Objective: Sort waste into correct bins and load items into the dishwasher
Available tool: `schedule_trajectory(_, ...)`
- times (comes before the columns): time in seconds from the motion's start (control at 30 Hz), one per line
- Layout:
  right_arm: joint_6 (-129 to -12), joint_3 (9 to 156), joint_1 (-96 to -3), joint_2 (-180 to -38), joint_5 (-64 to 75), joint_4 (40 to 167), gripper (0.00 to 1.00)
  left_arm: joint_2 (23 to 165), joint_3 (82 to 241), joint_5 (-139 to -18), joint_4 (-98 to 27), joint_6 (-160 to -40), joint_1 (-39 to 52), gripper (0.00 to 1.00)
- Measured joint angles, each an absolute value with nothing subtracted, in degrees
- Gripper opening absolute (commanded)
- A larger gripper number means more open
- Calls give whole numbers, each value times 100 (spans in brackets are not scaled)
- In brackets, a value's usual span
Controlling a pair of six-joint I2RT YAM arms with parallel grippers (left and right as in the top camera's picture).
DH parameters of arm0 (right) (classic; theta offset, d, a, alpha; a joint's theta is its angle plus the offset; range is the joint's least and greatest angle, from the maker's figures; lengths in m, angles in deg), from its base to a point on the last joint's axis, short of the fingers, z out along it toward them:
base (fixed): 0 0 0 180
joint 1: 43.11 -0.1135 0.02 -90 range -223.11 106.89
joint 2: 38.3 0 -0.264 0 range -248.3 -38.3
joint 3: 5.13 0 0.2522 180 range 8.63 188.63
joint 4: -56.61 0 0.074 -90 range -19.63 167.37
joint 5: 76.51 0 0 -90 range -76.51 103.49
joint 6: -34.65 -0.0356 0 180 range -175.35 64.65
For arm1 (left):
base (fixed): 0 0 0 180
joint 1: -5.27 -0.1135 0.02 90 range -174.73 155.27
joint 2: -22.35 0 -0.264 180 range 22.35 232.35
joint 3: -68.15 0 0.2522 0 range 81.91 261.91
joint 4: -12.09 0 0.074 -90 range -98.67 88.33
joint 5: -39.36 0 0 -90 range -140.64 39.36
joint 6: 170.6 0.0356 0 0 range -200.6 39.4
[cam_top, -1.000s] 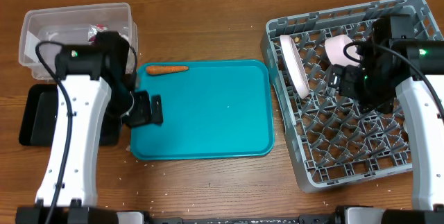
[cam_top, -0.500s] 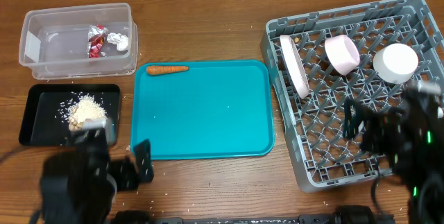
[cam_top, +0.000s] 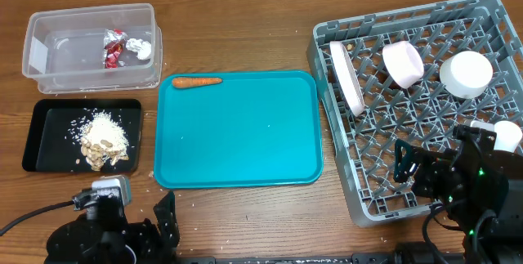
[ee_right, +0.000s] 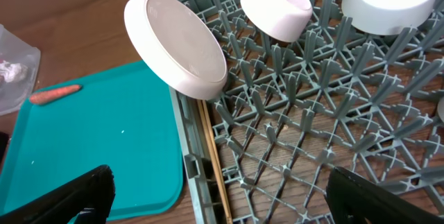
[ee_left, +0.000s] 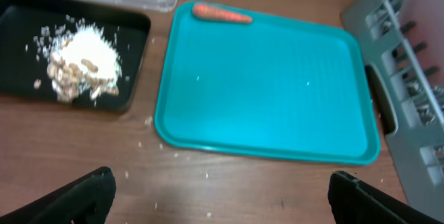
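The clear tub (cam_top: 49, 60) holds a red foil wrapper (cam_top: 113, 49) and a silver one (cam_top: 140, 48). The black tray (cam_top: 49, 137) holds beige scraps and whitish crumbs (cam_top: 102, 137), which also show in the left wrist view (ee_left: 80, 61). The grey dish rack (cam_top: 425, 145) holds a tilted white plate (cam_top: 346, 76), a pink-sided bowl (cam_top: 403, 62), a white bowl (cam_top: 466, 73) and a white cup (cam_top: 507, 136). Chopsticks (ee_right: 211, 156) lie along the rack's left wall. My left gripper (ee_left: 222, 197) is open and empty over the table's front edge. My right gripper (ee_right: 220, 195) is open and empty over the rack's front left.
A large teal tray (cam_top: 237, 133) lies in the middle with an orange carrot (cam_top: 196, 82) at its far left rim. Small crumbs dot the wood along the front. Both arms are raised at the table's front edge (cam_top: 261, 243).
Both arms have drawn back to the front edge. The left arm left the bins and the right arm left the bowls, uncovering the tub, black tray and white bowl.
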State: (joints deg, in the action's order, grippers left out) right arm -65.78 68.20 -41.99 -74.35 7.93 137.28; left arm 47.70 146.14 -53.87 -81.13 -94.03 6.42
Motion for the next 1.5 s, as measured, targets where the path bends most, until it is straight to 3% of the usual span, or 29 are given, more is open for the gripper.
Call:
schedule_trajectory(0.7, -6578, 6820, -4199, -7404, 795, 13744, 100, 4770, 14611, -5382, -8229, -9412, 642, 100)
schedule_trajectory(0.97, -6576, 6754, -4540, -6635, 885, 13641, 100, 4770, 14611, -5382, -8229, -9412, 642, 100)
schedule_trajectory(1.5, -6563, 3872, -4931, -4268, 1055, 11258, 100, 4770, 14601, -5380, -8229, -9412, 642, 100)
